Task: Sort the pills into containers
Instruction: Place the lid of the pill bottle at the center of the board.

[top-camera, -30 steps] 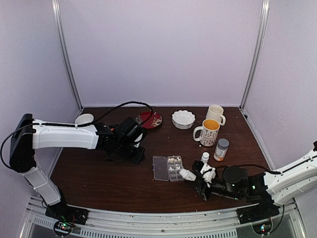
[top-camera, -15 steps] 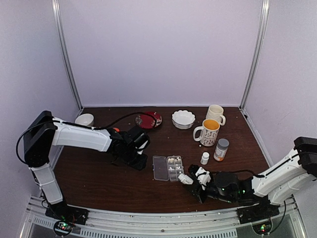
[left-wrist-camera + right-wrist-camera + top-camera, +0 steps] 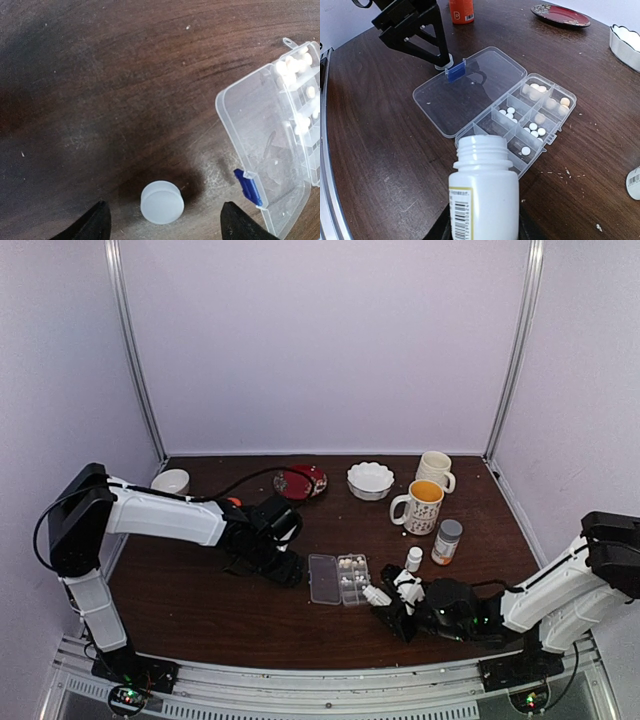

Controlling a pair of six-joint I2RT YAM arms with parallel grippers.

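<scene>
The clear pill box [image 3: 340, 578] lies open on the table, its lid [image 3: 465, 90] folded flat. Small white pills [image 3: 533, 126] sit in several containers [image 3: 540, 107]; they also show at the right edge of the left wrist view [image 3: 292, 62]. My right gripper [image 3: 482, 232] is shut on an uncapped white bottle [image 3: 482, 200], whose mouth hangs just short of the box's near corner. My left gripper [image 3: 165, 225] is open, low over the table left of the lid. A white cap [image 3: 161, 201] lies on the wood between its fingers, touching neither.
Behind the box stand a small white bottle [image 3: 414, 558], a grey-capped orange bottle [image 3: 446, 541], two mugs [image 3: 420, 506], a white bowl [image 3: 370, 480] and a red plate [image 3: 303, 481]. An orange bottle [image 3: 461, 10] stands beyond my left gripper. A small white bowl [image 3: 171, 481] sits far left.
My left gripper came down toward the box's lid, opened, and let the white cap go onto the table. My right arm carried the bottle down, closer to the box.
</scene>
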